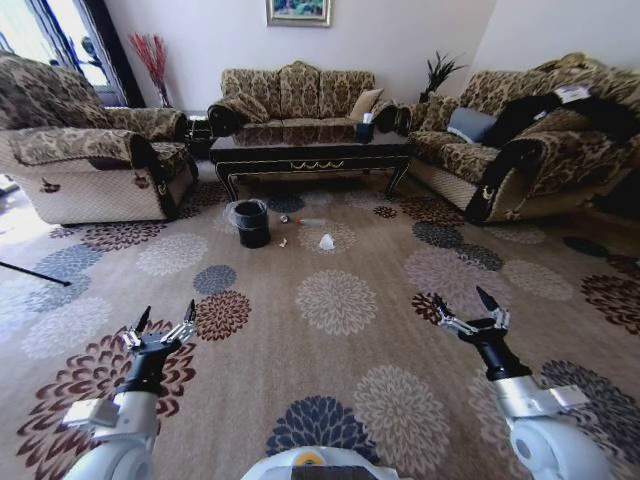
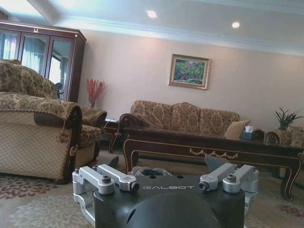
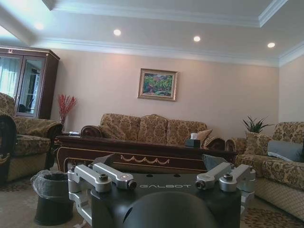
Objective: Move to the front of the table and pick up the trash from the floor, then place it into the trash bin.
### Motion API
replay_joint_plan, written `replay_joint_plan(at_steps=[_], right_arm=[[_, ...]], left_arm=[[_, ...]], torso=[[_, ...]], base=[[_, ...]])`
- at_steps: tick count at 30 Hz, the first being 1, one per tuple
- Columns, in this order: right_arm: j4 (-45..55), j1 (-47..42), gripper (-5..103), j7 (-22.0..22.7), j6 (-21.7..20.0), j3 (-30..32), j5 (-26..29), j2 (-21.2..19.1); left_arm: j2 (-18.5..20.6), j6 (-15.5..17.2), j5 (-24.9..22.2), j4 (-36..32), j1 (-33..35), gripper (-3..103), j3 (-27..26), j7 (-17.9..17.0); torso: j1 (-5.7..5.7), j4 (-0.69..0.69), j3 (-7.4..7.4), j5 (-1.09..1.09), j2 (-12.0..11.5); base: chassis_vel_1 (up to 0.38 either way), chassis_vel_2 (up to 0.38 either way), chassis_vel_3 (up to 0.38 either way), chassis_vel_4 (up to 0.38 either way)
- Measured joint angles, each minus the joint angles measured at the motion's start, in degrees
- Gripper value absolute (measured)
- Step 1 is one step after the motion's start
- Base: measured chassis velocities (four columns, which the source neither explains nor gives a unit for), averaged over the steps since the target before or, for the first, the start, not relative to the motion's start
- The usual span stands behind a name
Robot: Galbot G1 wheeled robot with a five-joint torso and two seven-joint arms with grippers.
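Note:
The dark glossy table [image 1: 310, 150] stands far ahead, in front of the middle sofa. On the patterned carpet floor [image 1: 330, 330] before it stands the black trash bin [image 1: 251, 222] with a clear liner. The trash lies just right of the bin: a clear bottle [image 1: 311, 221], a crumpled white tissue [image 1: 327, 241], a small paper scrap [image 1: 283, 242] and a tiny round piece [image 1: 285, 219]. My left gripper [image 1: 162, 320] and right gripper [image 1: 468, 305] hang open and empty low over the carpet, well short of the trash. The right wrist view shows the bin [image 3: 52, 197] and the table [image 3: 142, 152].
An armchair [image 1: 90, 160] stands at the left and a long sofa [image 1: 530, 150] at the right. A third sofa [image 1: 300, 95] sits behind the table, which carries a dark tissue box [image 1: 365, 128]. Open carpet lies between me and the bin.

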Motion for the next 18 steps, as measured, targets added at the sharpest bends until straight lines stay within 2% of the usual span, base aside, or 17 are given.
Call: replay_joint_plan(at_steps=[10,18], right_arm=[[0.0,-0.5,100,-2.2,0.4,0.4,-0.4,0.9],[-0.1,-0.7,100,-2.7,0.9,0.6,-0.6,1.1]], left_arm=[[0.0,-1.6,0.3,0.4,0.3,100,-0.5,0.5],[0.2,-1.9,0.1,0.3,0.1,100,-1.2,0.6]], torso=[[0.02,-0.01,0.01,0.00,0.1],[0.07,0.00,0.14,0.01,0.2]], base=[[-0.011,0.009,0.011,-0.017],[-0.149,0.149,0.149,-0.144]])
